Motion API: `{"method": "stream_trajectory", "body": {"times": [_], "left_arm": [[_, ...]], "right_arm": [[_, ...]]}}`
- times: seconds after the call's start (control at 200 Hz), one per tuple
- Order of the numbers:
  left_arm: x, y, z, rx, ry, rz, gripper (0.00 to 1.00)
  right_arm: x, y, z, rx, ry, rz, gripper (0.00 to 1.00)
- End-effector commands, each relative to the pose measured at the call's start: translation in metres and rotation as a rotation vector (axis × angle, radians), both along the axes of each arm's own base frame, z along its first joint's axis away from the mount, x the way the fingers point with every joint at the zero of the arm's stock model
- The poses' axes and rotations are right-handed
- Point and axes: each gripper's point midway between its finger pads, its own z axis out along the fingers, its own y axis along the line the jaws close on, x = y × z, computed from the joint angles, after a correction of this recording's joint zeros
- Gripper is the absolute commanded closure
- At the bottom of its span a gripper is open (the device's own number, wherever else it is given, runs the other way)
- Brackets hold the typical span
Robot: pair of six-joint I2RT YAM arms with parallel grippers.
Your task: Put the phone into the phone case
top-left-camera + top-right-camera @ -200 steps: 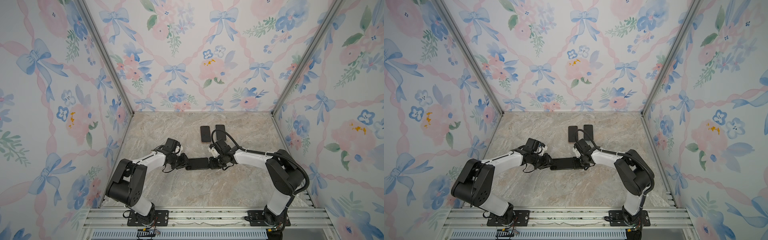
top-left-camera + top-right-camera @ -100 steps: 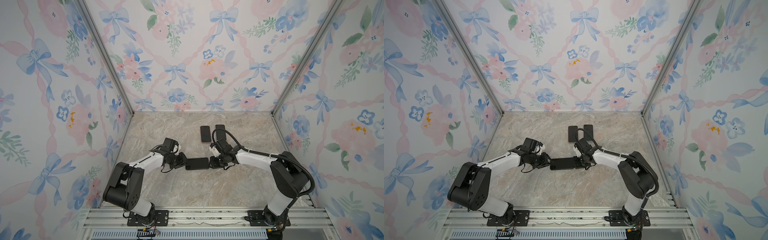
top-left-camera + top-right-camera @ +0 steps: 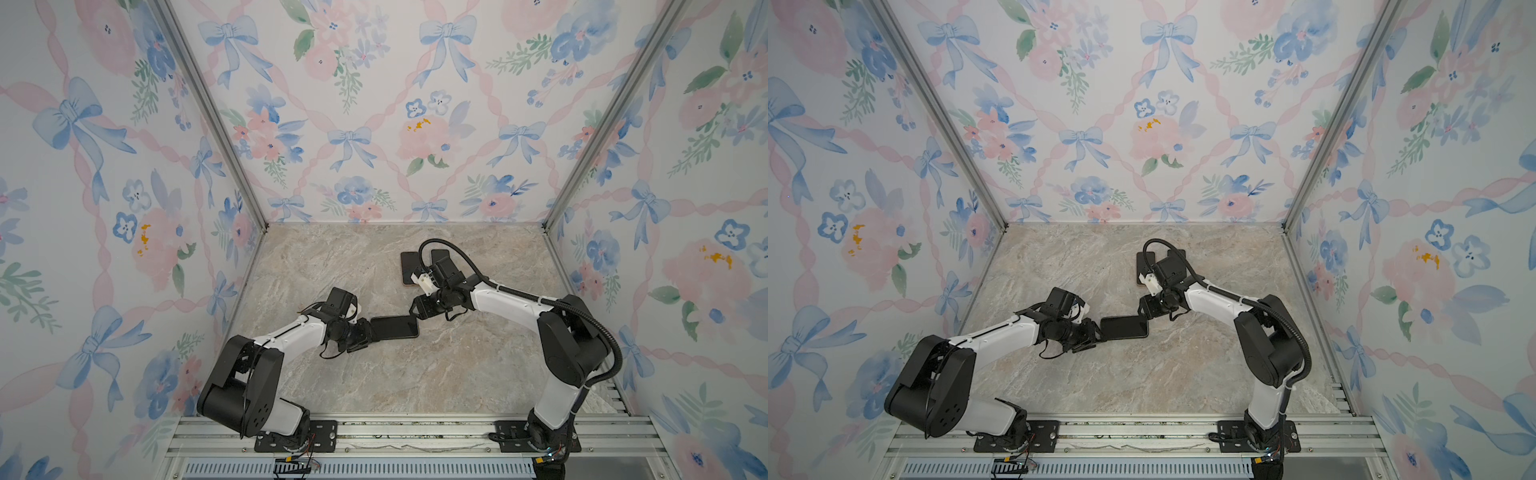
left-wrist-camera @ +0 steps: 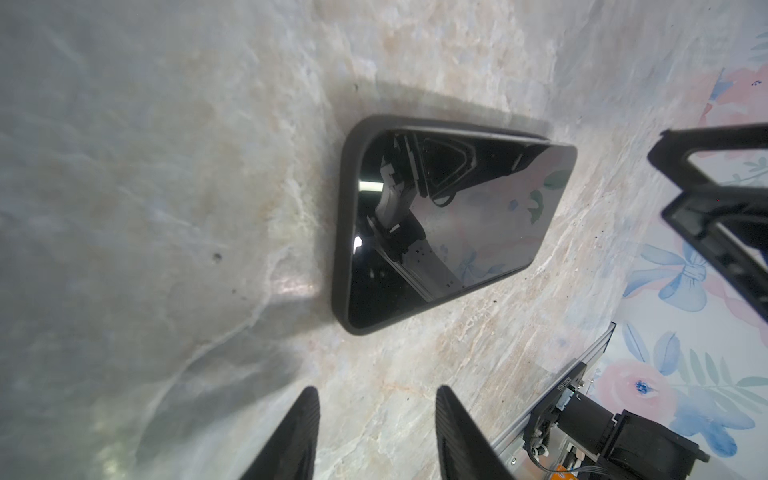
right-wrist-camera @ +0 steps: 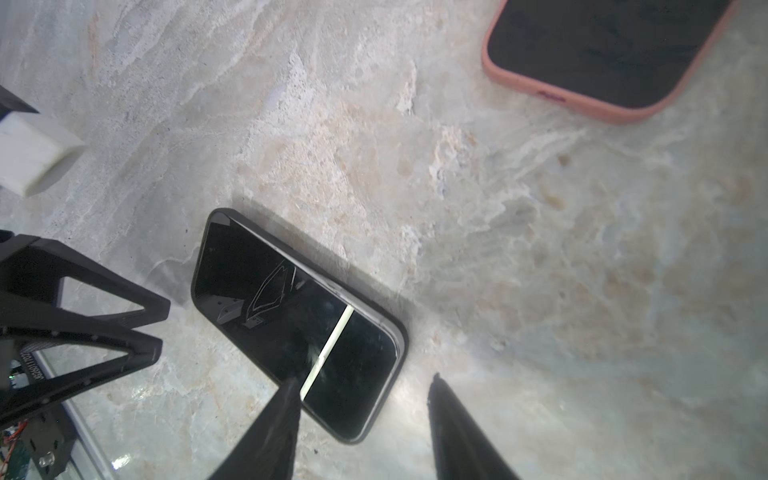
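— Since the right arm point(image 3: 507, 299) covers the back of the table point(image 3: 415, 374), what's cut off there?
— Dark slab point(image 3: 441, 252) behind the wrist. It's mostly hidden, so I can't tell if it's a phone or an empty case. Pink-cased phone point(image 3: 408, 270) lies just beside it, with the black cable point(image 3: 437, 240) over its edge. The right wrist view point(image 5: 602, 54) only catches one end of it.
— Task item?
— Phone point(image 3: 394, 327) lies flat, screen up, mid-table between the two grippers, in both top views point(image 3: 1124, 327). It sits inside the black case point(image 4: 345, 232), whose rim wraps the near end and the corners. The glass is glossy black and reflects the arm and wallpaper.
— Fully seated?
— Hard to say. In the right wrist view point(image 5: 299, 328) a thin silver edge shows along one long side, so it may ride slightly proud there.
— Grippers?
— Left gripper point(image 4: 376, 390) has its fingers parted with nothing between them. It's just short of the phone's end and not touching.
— Right?
— Right gripper point(image 5: 363, 378) is parted too, with the phone's end showing in the gap. One fingertip point(image 5: 291, 388) overlaps the phone's corner. I can't tell contact from that angle. In the top views point(image 3: 417, 309) it sits at the phone's far corner.
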Motion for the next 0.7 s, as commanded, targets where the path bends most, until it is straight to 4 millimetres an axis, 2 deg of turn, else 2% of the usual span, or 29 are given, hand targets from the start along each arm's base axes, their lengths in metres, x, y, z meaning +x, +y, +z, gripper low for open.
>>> {"method": "stream_trajectory", "body": {"times": [0.0, 0.145, 0.275, 0.485, 0.695], "left_arm": [[-0.009, -0.004, -0.002, 0.009, 0.021, -0.006, 0.52], [-0.012, -0.008, -0.011, 0.021, 0.041, -0.011, 0.52], [-0.005, -0.013, -0.014, 0.018, 0.033, -0.023, 0.52], [0.005, -0.014, -0.025, 0.054, 0.040, -0.042, 0.53], [0.009, -0.011, -0.030, 0.073, 0.043, -0.038, 0.53]], "right_arm": [[0.005, 0.011, -0.007, 0.019, 0.019, 0.059, 0.46], [0.010, 0.020, -0.017, 0.032, 0.044, 0.075, 0.46], [0.002, 0.024, -0.022, 0.061, 0.076, 0.079, 0.47], [-0.009, 0.022, -0.030, 0.062, 0.103, 0.081, 0.49], [-0.011, 0.019, -0.034, 0.046, 0.108, 0.082, 0.51]]}}
